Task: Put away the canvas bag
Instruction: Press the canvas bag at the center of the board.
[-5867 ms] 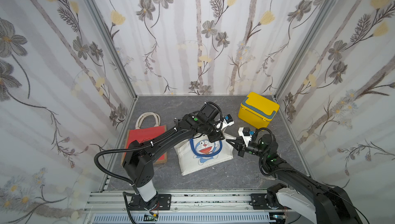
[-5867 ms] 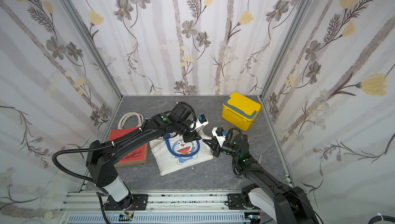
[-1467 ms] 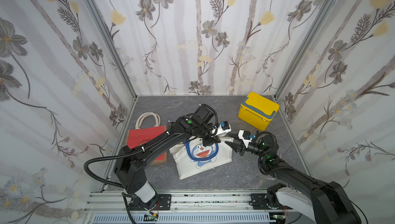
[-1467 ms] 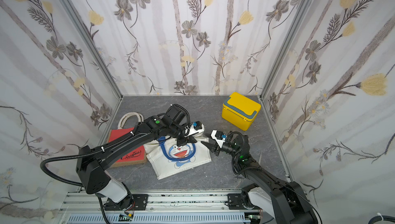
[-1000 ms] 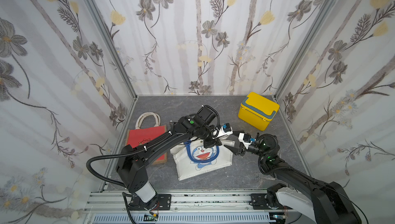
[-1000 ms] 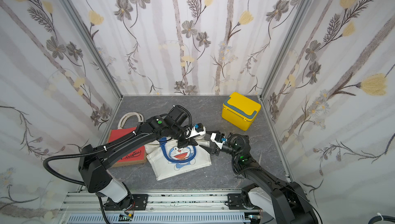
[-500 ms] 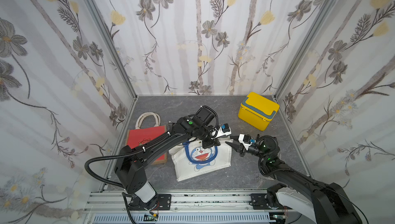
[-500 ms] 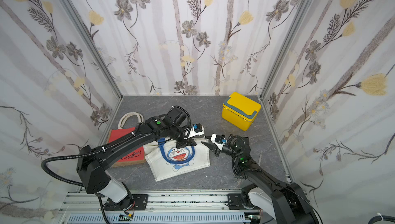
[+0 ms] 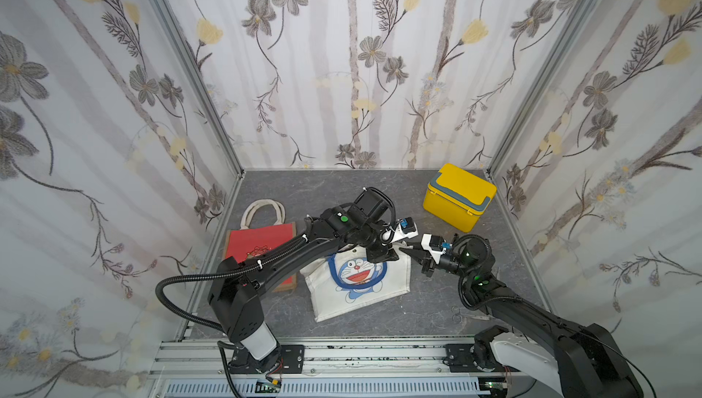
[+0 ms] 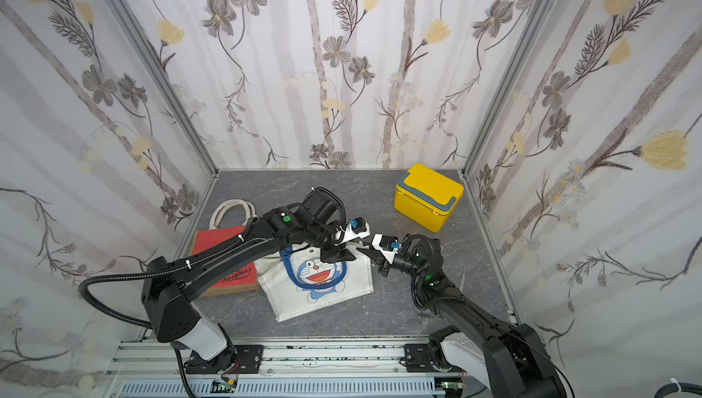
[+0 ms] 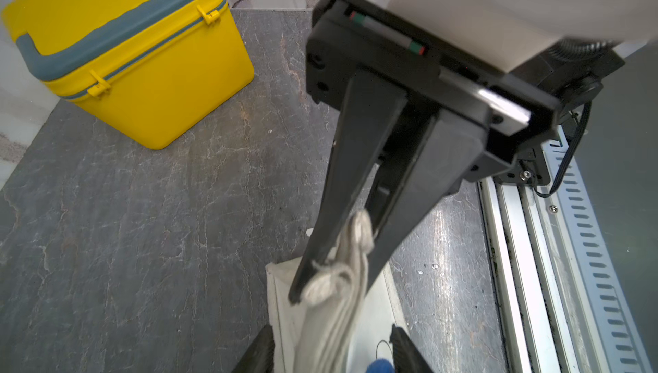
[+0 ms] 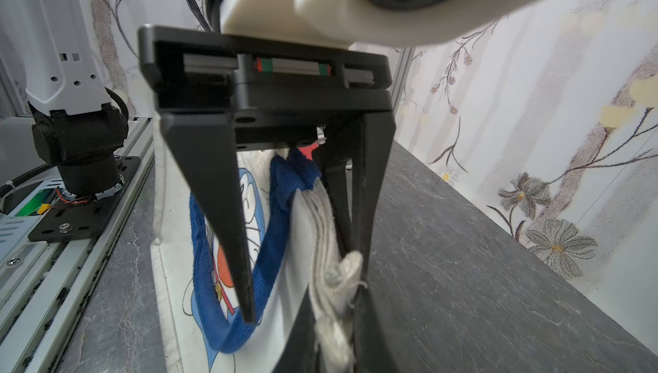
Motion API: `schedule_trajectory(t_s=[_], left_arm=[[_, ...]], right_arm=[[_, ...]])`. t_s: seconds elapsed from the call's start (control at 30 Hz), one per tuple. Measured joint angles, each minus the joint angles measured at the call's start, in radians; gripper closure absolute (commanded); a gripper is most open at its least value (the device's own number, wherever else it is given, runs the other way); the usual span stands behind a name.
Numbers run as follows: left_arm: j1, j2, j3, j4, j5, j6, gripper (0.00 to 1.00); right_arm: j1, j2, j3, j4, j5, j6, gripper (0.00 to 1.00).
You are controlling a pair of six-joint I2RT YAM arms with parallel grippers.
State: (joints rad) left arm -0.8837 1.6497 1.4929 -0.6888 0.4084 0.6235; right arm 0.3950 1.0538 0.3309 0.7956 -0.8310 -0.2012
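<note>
We judge step: handover of grip. Right end effector clenched on top corner of canvas bag. Left end effector released, jaws apart around same edge. Bag body hanging upright below both. Next we need left closed, then right open.

Robot test booth, floral wall panels, aluminium mounting rail
</note>
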Motion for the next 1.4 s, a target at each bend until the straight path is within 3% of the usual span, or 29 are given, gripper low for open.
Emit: schedule_trajectory(t_s=[0.07, 0.13, 0.23, 0.37, 0.5, 0.63, 0.7, 0.9, 1.1, 1.2, 1.23, 1.33, 1.4], left_arm=[[-0.008, 0.025, 0.026, -0.012, -0.018, 0.0, 0.73], [-0.005, 0.035, 0.037, -0.019, -0.026, 0.0, 0.76], [-0.007, 0.034, 0.039, -0.04, -0.027, -0.005, 0.99], [-0.007, 0.026, 0.059, -0.055, -0.027, -0.021, 1.0], [-0.005, -0.004, 0.057, -0.055, -0.01, -0.018, 1.0], [-0.008, -0.052, 0.038, -0.055, 0.039, 0.016, 1.0], [-0.009, -0.066, 0.032, -0.055, 0.051, 0.029, 1.0], [-0.011, -0.112, -0.003, -0.049, 0.041, 0.037, 1.0], [-0.013, -0.144, -0.053, -0.013, 0.025, 0.037, 1.0], [-0.013, -0.15, -0.069, 0.014, 0.017, 0.034, 0.99], [-0.013, -0.151, -0.076, 0.024, 0.01, 0.032, 0.9], [-0.013, -0.149, -0.088, 0.052, -0.039, 0.017, 0.48], [-0.011, -0.134, -0.087, 0.069, -0.086, -0.001, 0.48]], right_arm=[[-0.001, -0.014, 0.0, -0.021, 0.004, 0.009, 0.87], [-0.001, -0.027, -0.008, -0.028, 0.006, 0.01, 0.7], [-0.005, -0.043, -0.031, -0.015, 0.019, 0.002, 0.45], [-0.011, -0.046, -0.059, -0.013, 0.015, -0.009, 0.11], [-0.007, -0.011, -0.07, 0.013, 0.003, 0.004, 0.0], [0.013, 0.083, -0.055, 0.061, -0.005, 0.019, 0.0], [0.024, 0.126, -0.035, 0.08, -0.007, 0.028, 0.06], [0.037, 0.18, -0.026, 0.126, -0.017, 0.048, 0.4], [0.04, 0.086, -0.094, 0.097, 0.0, 0.051, 0.98], [0.046, 0.064, -0.111, 0.097, 0.008, 0.061, 1.0], [0.052, 0.064, -0.111, 0.096, 0.018, 0.062, 1.0], [0.079, 0.061, -0.11, 0.078, 0.061, 0.077, 1.0], [0.092, 0.054, -0.11, 0.061, 0.084, 0.089, 1.0]])
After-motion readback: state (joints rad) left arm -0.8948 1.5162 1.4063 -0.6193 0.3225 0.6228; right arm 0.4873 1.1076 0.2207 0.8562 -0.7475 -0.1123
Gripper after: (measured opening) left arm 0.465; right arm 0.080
